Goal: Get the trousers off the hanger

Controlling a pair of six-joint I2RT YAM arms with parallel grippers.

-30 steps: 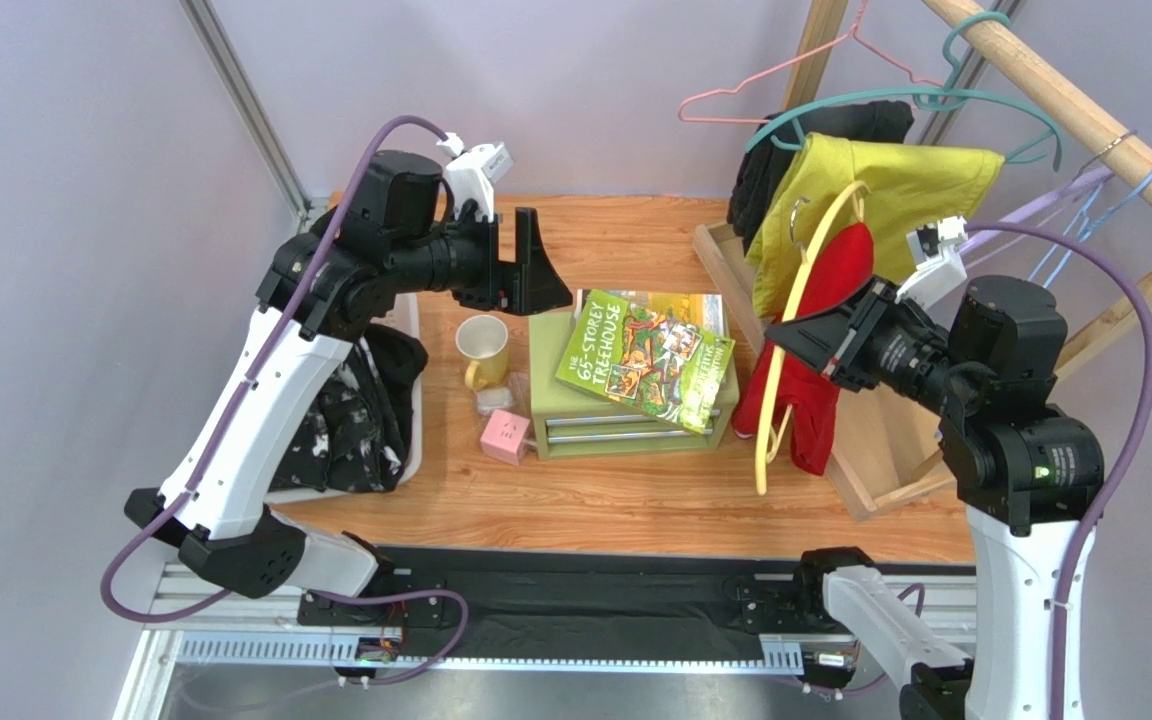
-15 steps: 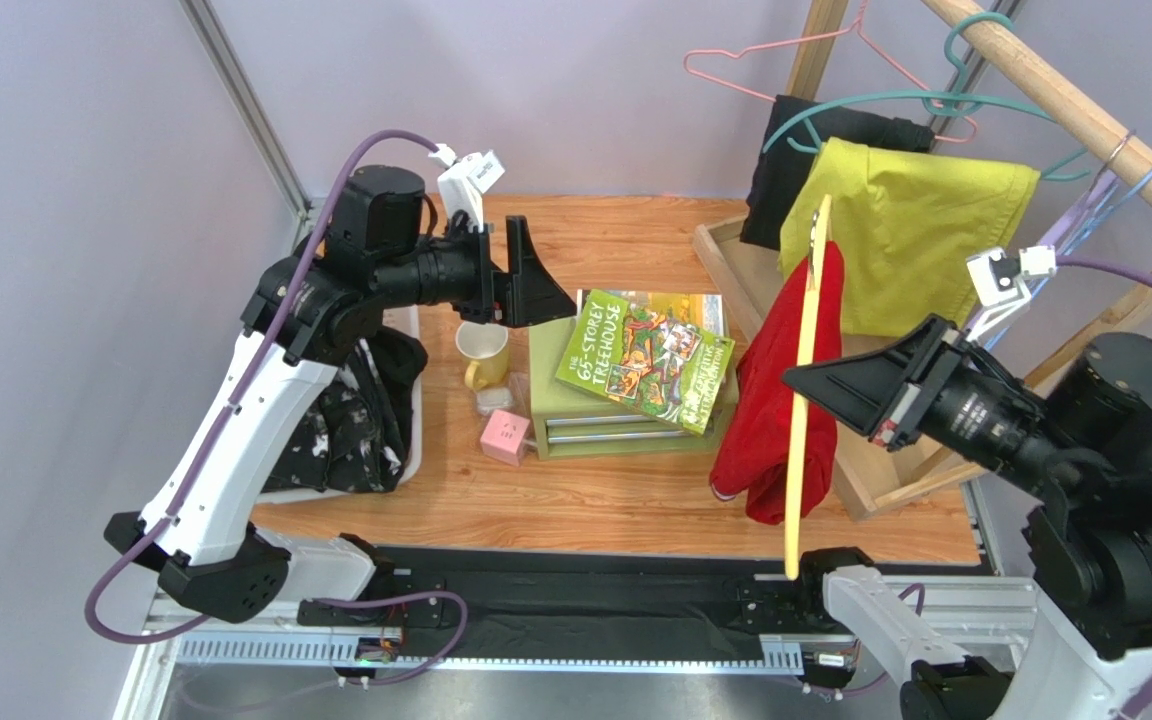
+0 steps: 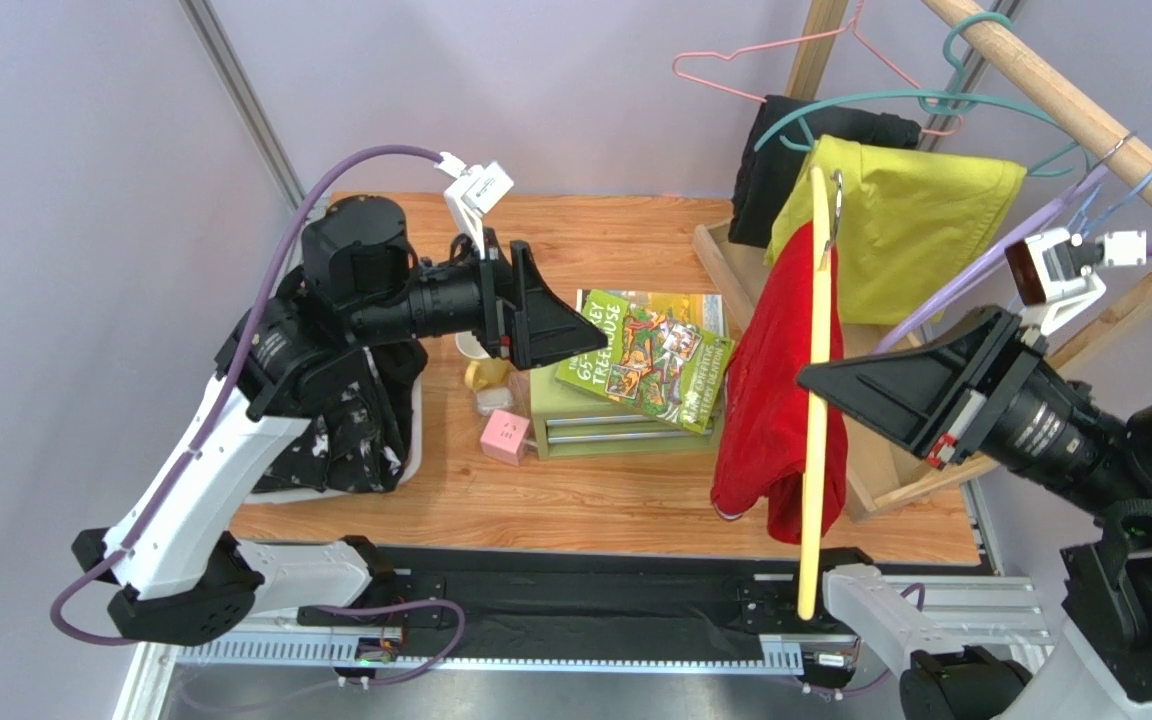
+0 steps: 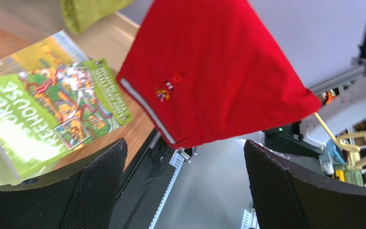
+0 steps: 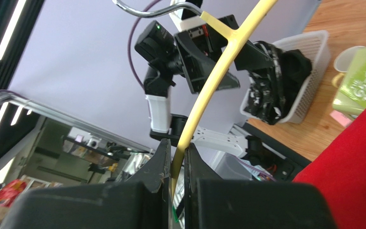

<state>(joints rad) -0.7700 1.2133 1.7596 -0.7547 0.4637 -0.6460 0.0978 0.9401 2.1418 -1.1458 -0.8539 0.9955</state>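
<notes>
The red trousers (image 3: 766,405) hang over a yellow hanger (image 3: 817,375) held in the air in front of the rack. My right gripper (image 3: 815,387) is shut on the hanger's yellow arm (image 5: 218,71). My left gripper (image 3: 537,308) is open and empty, left of the red trousers and pointing at them (image 4: 209,76). The yellow-green trousers (image 3: 913,225) and a black garment (image 3: 778,165) hang on hangers on the wooden rail. The black white-speckled cloth (image 3: 342,420) lies in a white basket (image 3: 409,450) under the left arm.
A green book (image 3: 642,357) lies on a green box (image 3: 612,428) at the table's middle, with a yellow mug (image 3: 485,372) and a pink cube (image 3: 504,437) beside it. The wooden rail (image 3: 1078,113) carries bare lavender and blue hangers.
My right gripper has lifted the yellow hanger with the red trousers off the rack and brought it forward and up. My left gripper has moved right toward the red trousers.
</notes>
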